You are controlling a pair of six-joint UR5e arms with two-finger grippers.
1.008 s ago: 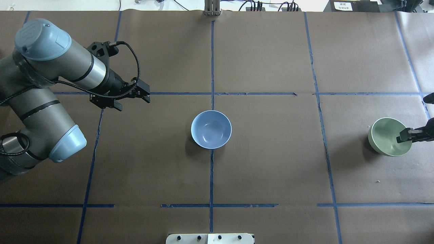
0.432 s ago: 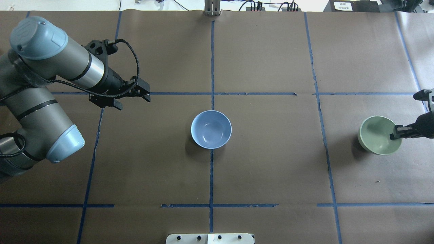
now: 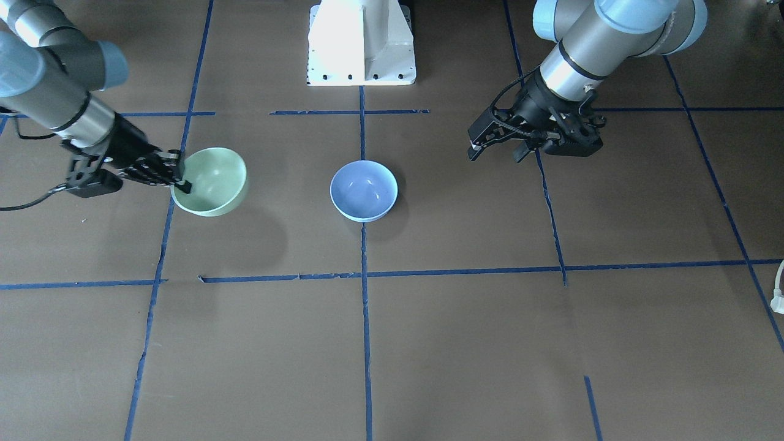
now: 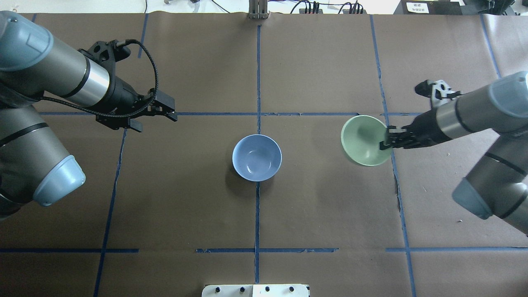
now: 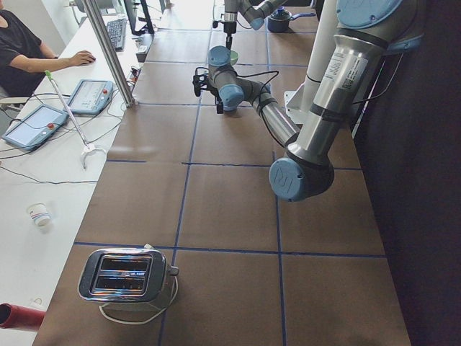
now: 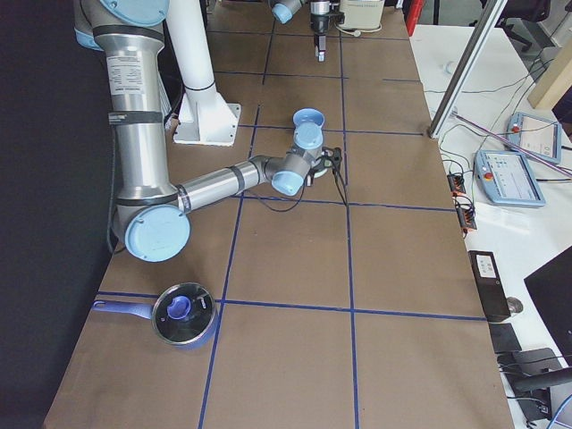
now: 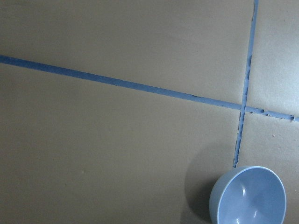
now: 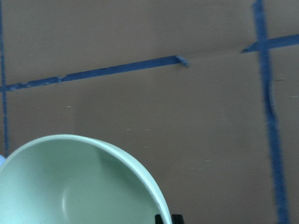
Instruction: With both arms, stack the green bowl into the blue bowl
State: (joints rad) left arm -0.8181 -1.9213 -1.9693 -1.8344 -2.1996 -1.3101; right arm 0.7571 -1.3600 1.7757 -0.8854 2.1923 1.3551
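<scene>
The green bowl hangs tilted above the table, to the right of the blue bowl, with a gap between them. My right gripper is shut on the green bowl's right rim, one finger inside the bowl. The same grip shows in the front view, with the gripper on the green bowl. The right wrist view shows the green bowl close up. The blue bowl sits upright on the table's centre line and also shows in the left wrist view. My left gripper is open and empty, hovering left of the blue bowl.
Brown paper with blue tape lines covers the table. The white pedestal base stands at the robot's side. A toaster sits past my left end and a lidded saucepan past my right end. An operator sits across the table.
My right arm has carried the green bowl left from the table's right edge toward the blue bowl. My left arm has risen slightly. The blue bowl has not moved.
</scene>
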